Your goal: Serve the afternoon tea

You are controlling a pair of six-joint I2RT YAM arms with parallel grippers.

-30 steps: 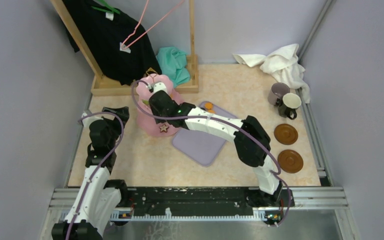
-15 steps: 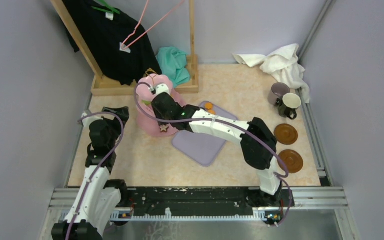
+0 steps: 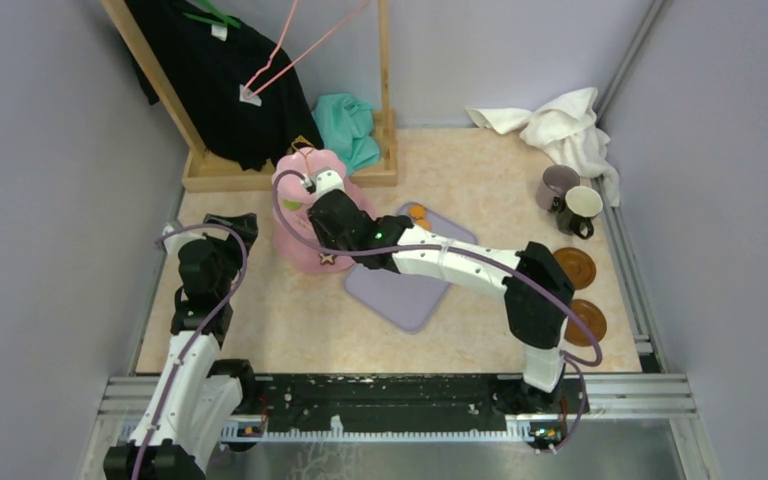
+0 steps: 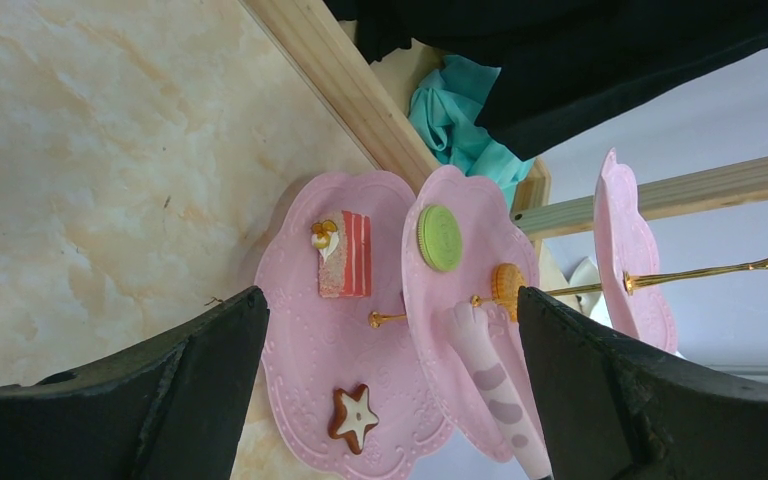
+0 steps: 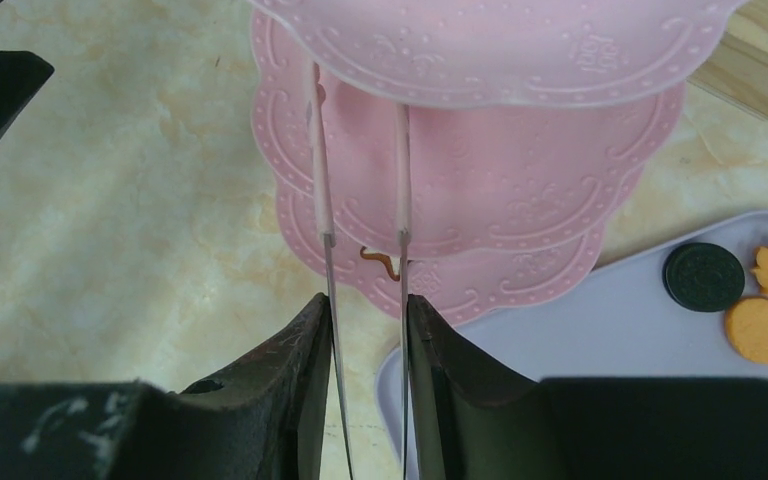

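Right arm at the cake stand. The right gripper [image 5: 365, 340] was clamped on the thin pink tongs [image 5: 401, 190], its fingers squeezing the two blades nearly parallel. The tongs appeared to serve as an extension, since the gaps between the plates looked too tight for the gripper's own fingers. The pink three-tier stand [image 3: 290, 235] stood at the back left of the table, just beside the lilac tray [image 5: 580, 330]. From the left side, the tong tip lay at an orange round [image 4: 507, 283] on the middle tier, next to a green round [image 4: 439, 237]. Whether the tip gripped the orange round could not be told. A brown star [image 4: 353, 414] and a cake slice [image 4: 345, 255] lay on the bottom tier. A black round [image 5: 703, 276] and more orange sweets [image 5: 760, 330] waited on the tray.

The right arm reached low and long across the tray, elbow over the saucers [image 3: 571, 267], wrist level with the middle plate. The left arm sat folded at the left edge, the left gripper [image 4: 388, 300] spread wide, empty and facing the stand. The mugs [image 3: 570, 198] stood untouched at the far right.
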